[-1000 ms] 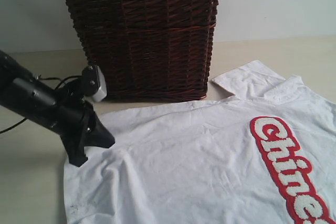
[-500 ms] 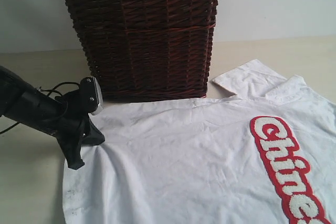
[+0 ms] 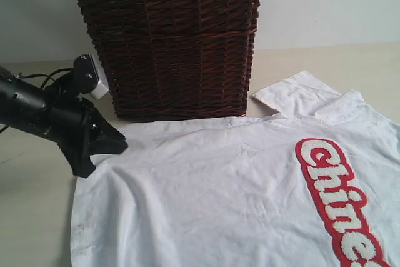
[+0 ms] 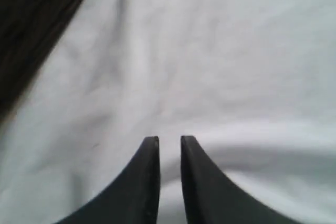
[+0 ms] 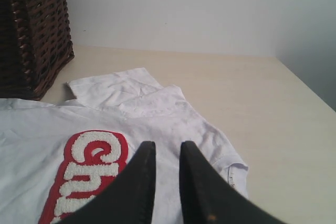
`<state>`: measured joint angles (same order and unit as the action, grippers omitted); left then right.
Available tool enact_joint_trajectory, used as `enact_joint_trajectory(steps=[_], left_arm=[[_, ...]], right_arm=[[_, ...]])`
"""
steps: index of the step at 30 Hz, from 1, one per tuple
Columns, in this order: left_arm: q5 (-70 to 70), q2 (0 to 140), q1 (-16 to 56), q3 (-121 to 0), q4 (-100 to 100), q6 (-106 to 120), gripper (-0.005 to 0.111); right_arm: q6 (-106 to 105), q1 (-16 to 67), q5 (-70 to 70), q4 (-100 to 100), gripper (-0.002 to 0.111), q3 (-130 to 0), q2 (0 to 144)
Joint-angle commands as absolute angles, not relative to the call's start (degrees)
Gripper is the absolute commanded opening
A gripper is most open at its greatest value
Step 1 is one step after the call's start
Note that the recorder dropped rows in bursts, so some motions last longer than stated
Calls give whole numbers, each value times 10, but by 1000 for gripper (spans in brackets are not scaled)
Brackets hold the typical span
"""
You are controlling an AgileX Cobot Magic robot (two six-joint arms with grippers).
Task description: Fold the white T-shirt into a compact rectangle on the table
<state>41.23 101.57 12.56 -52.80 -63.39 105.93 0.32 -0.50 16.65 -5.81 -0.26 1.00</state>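
Clearly the white T-shirt (image 3: 237,198) is not folded yet: it lies spread chest-up on the pale surface (image 3: 34,223), filling the exterior view from the middle out to 3 and 6 o'clock. Its red-edged lettering (image 3: 340,201) runs toward 5 o'clock, and one sleeve (image 3: 294,92) pokes out at about 2 o'clock. Lying open and nearly flat like this suits a first fold, since only shallow creases are left to smooth. Those creases fan out from the shirt's corner at 9 o'clock, where the left gripper (image 4: 169,141) hovers above the cloth. Its jaws are drawn almost together, but they are opening, and the wrist view shows nothing held between them. The right gripper (image 5: 167,148) is out of the exterior view. Its own camera shows it poised above the collar end of the shirt with the jaws close together and nothing between them, probably waiting to take the opposite edge. The dark wicker basket (image 3: 169,42) stands at 12 o'clock, just behind the shirt's far edge, so any lift there has little room.
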Motion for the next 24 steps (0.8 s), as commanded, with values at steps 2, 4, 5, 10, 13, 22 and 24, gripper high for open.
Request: enact_joint_trajectory(steps=[2, 4, 5, 10, 13, 22, 24], left_arm=[[674, 1003, 139, -521, -618, 1109, 18], [666, 1009, 153, -513, -618, 1123, 18], [660, 1014, 159, -510, -613, 1132, 18], [643, 1034, 180, -486, -569, 1152, 18], [644, 1037, 190, -471, -504, 1152, 18], [697, 1037, 212, -444, -486, 1152, 17], [664, 1037, 233, -440, -491, 1152, 17]], right_arm=[[0, -6, 162, -59, 17, 0, 7], [0, -6, 162, -59, 17, 0, 7], [0, -6, 162, -59, 17, 0, 7], [0, -6, 162, -59, 17, 0, 7], [0, -6, 162, -59, 17, 0, 7], [0, -6, 162, -59, 17, 0, 7], [0, -6, 162, -59, 17, 0, 7]])
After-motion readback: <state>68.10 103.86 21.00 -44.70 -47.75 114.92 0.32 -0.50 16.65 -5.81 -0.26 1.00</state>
